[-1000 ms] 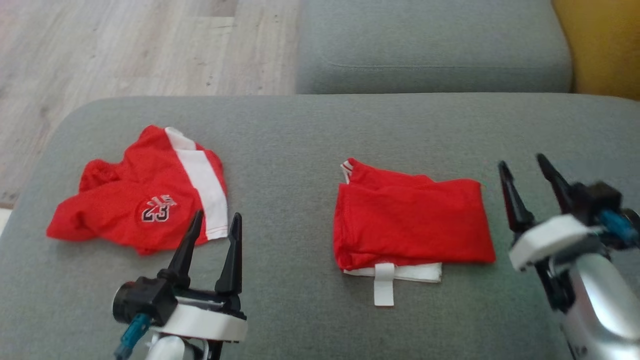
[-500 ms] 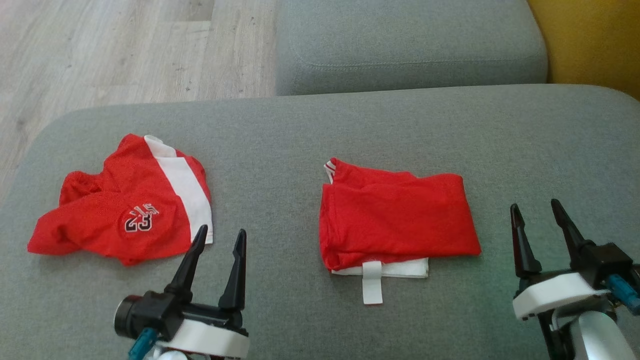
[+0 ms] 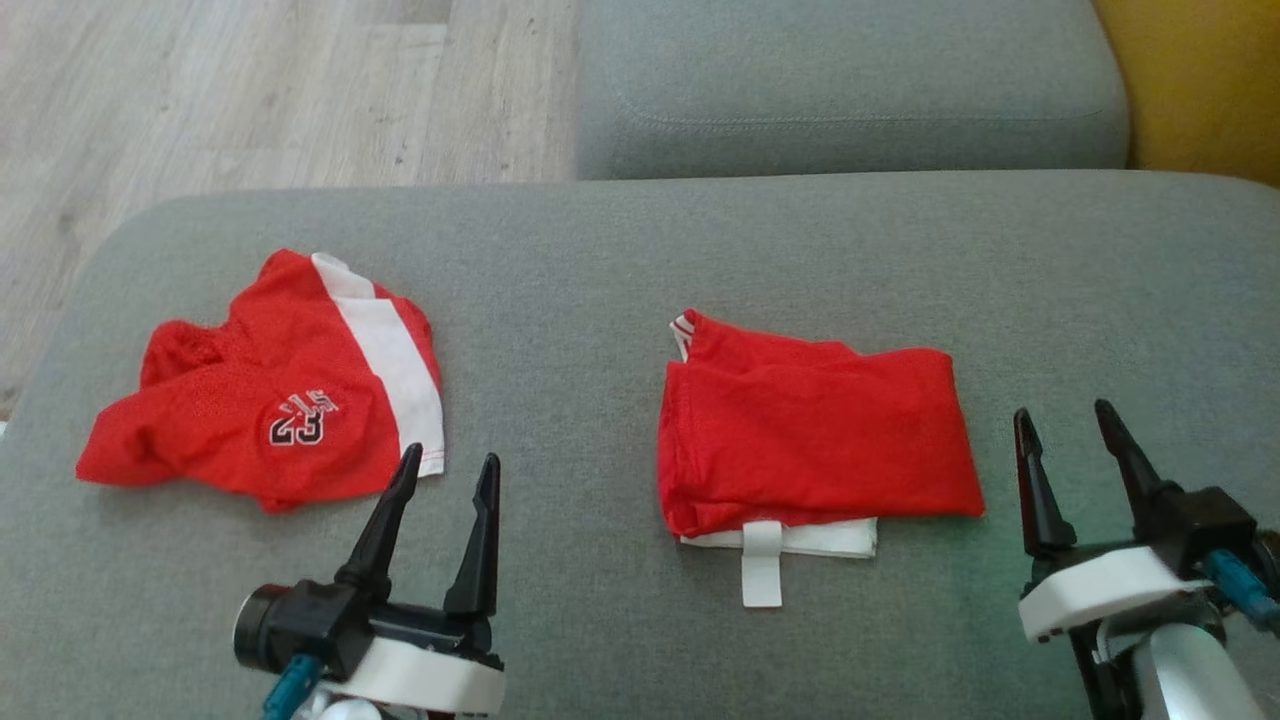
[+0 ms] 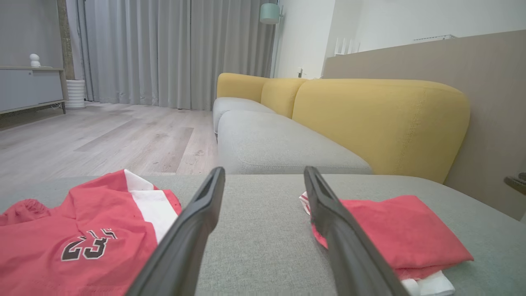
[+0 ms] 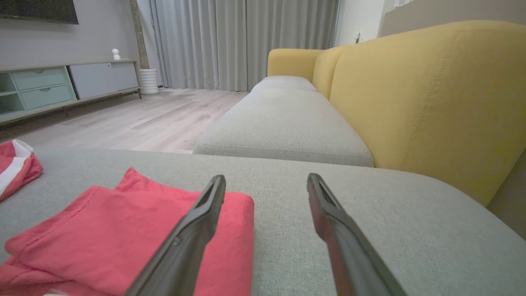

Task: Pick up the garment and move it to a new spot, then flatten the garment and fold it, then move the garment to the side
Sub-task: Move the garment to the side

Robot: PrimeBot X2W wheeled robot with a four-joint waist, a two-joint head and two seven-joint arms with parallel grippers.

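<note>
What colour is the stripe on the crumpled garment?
White stripe on the red garment; clearest in head view.

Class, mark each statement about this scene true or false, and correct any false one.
1. The folded red garment lies to the robot's right of the crumpled red garment. True.
2. The crumpled red garment bears the number 23. True.
3. The left hand grips the folded red garment. False: it is open and holds nothing.
4. The two garments overlap. False: bare grey cushion separates them.
5. The right hand is open. True.
</note>
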